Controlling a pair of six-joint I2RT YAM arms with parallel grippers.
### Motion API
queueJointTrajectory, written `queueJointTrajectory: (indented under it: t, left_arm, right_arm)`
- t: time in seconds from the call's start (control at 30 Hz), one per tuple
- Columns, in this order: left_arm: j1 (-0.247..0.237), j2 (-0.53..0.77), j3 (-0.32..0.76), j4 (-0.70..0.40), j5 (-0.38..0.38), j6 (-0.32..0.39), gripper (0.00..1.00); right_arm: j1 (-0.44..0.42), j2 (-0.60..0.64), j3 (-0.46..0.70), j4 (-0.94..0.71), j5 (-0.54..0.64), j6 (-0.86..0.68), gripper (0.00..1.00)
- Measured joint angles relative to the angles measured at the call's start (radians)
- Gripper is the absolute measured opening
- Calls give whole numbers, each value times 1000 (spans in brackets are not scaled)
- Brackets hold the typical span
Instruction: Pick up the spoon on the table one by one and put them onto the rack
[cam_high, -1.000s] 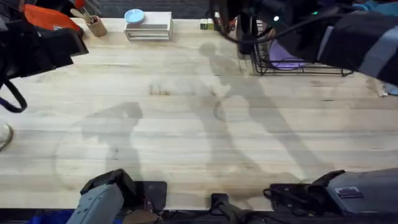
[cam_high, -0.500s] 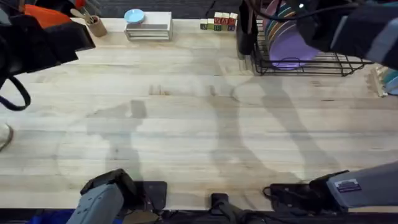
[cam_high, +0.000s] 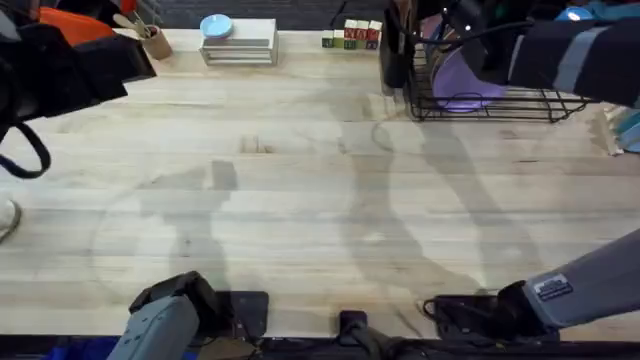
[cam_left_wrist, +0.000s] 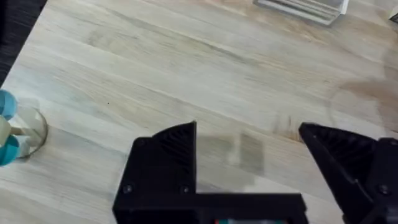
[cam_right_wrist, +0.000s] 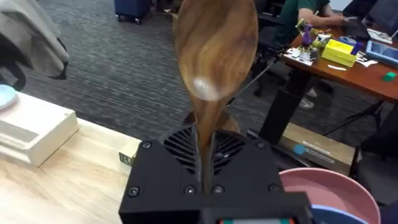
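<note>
A glossy brown wooden spoon (cam_right_wrist: 214, 46) stands bowl up in the right wrist view. Its handle runs down between the fingers of my right gripper (cam_right_wrist: 205, 177), which is shut on it. From overhead, the right gripper (cam_high: 405, 20) hangs at the far right above the tall black utensil cup (cam_high: 393, 60) at the left end of the black wire rack (cam_high: 500, 105). A purple plate (cam_high: 462, 80) and a pink plate (cam_right_wrist: 323, 186) stand in the rack. My left gripper (cam_left_wrist: 249, 168) is open over bare table (cam_left_wrist: 186, 68), with nothing between its fingers.
A white stacked tray stand (cam_high: 238, 42) with a blue dish and a tan cup (cam_high: 152, 40) of pale utensils sit along the far edge. Small coloured blocks (cam_high: 350, 38) lie left of the rack. The left arm (cam_high: 60, 70) looms dark at the upper left.
My right arm has drawn back toward the far edge over the rack with the spoon, uncovering the coloured blocks. The left arm has hardly moved.
</note>
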Motion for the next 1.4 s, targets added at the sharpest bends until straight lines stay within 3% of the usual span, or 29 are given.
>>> queueJointTrajectory:
  t: [0.5,0.97,1.4]
  left_arm:
    - [0,0,0,0,1,0,993]
    - [0,4,0,0,3,0,993]
    - [0,113,2,-8,45,0,993]
  right_arm:
    - [2,37,0,18,0,4,35]
    - [2,37,0,-182,0,11,35]
    - [2,37,5,-315,0,11,32]
